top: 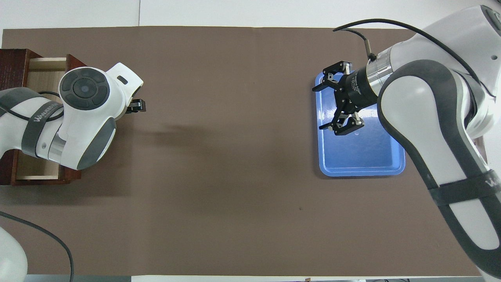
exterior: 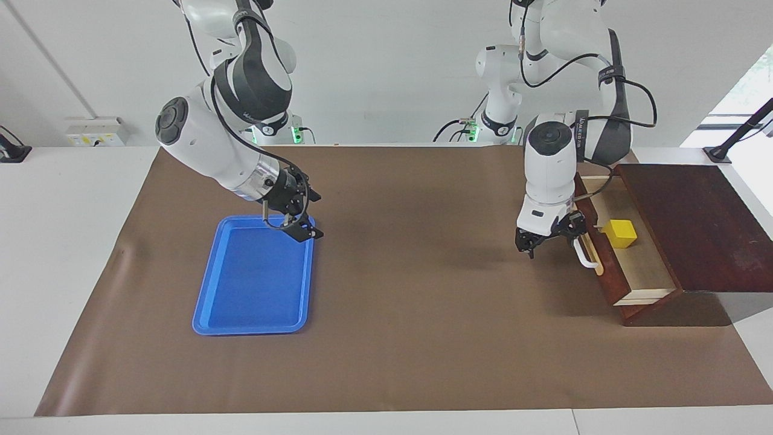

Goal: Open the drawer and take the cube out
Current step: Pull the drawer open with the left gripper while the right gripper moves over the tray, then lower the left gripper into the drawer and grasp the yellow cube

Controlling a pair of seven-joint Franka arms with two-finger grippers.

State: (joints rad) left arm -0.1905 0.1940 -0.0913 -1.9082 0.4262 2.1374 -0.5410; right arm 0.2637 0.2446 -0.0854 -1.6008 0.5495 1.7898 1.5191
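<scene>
The dark reddish-brown drawer stands pulled out of its cabinet at the left arm's end of the table, its pale wood inside showing. The yellow cube sits in the drawer, in the half nearer to the robots. My left gripper is open at the robots' end of the white handle, one finger against it. In the overhead view the left arm covers the cube and most of the drawer. My right gripper hangs open and holds nothing, over the blue tray's edge.
The blue tray lies bare at the right arm's end of the table. A brown mat covers the tabletop between the tray and the drawer.
</scene>
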